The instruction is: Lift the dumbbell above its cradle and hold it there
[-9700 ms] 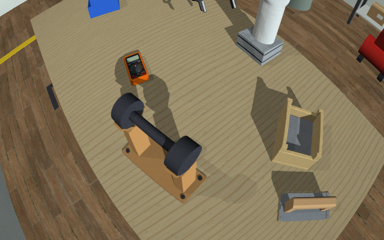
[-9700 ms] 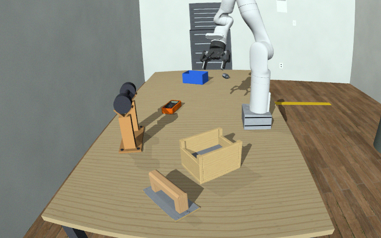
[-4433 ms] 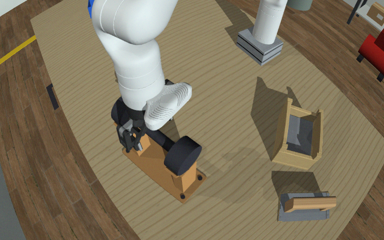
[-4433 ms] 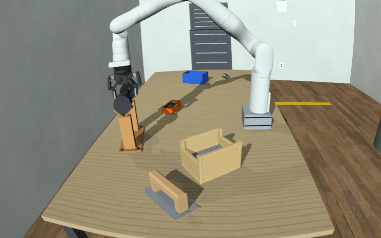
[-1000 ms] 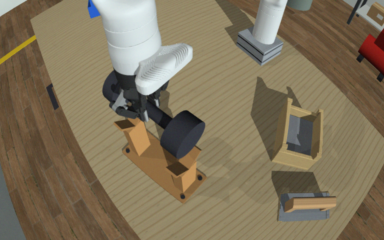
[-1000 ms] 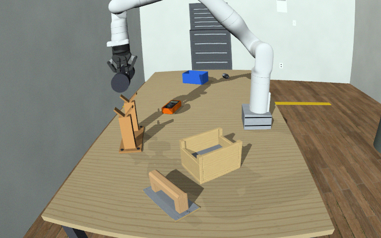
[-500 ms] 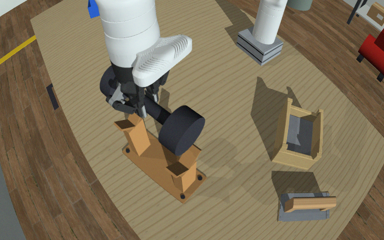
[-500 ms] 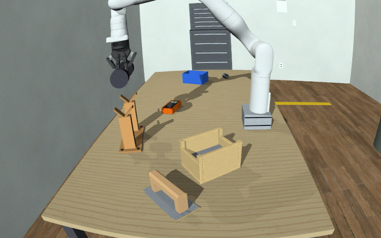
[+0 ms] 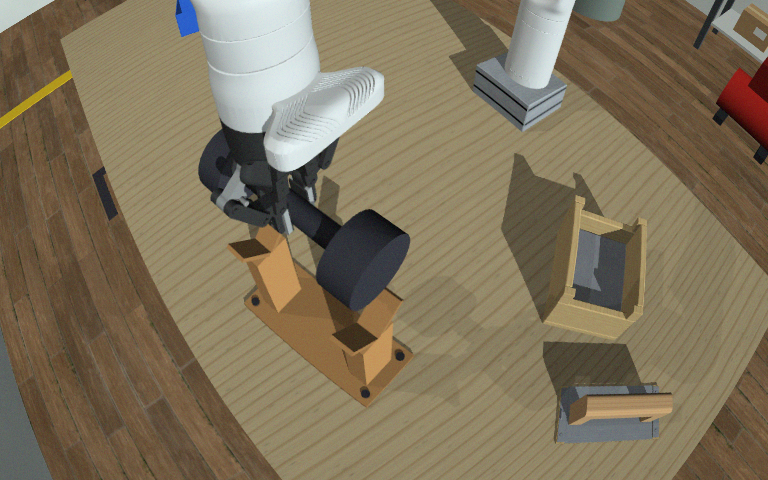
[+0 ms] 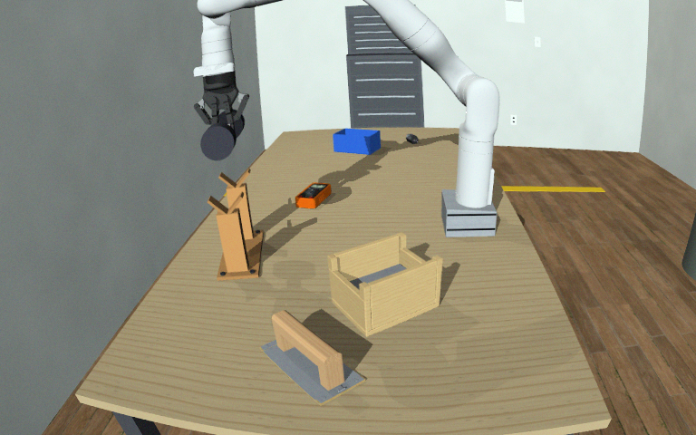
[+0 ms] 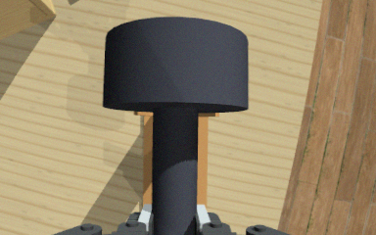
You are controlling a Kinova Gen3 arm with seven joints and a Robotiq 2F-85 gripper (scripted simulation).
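Well above its cradle (image 10: 236,236), the pincer (image 10: 221,120) grips the dumbbell (image 10: 217,140) bar.

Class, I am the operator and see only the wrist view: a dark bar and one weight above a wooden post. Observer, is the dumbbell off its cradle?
Observer: Yes. In the exterior view the dumbbell hangs well above the cradle, touching neither fork.
Operator: Is the grip centred?
Observer: Yes. From the top, the gripper is shut on the bar about midway between the two weights.
Operator: Anything else nearby?
Observer: A wooden crate stands apart from the cradle, on the table.
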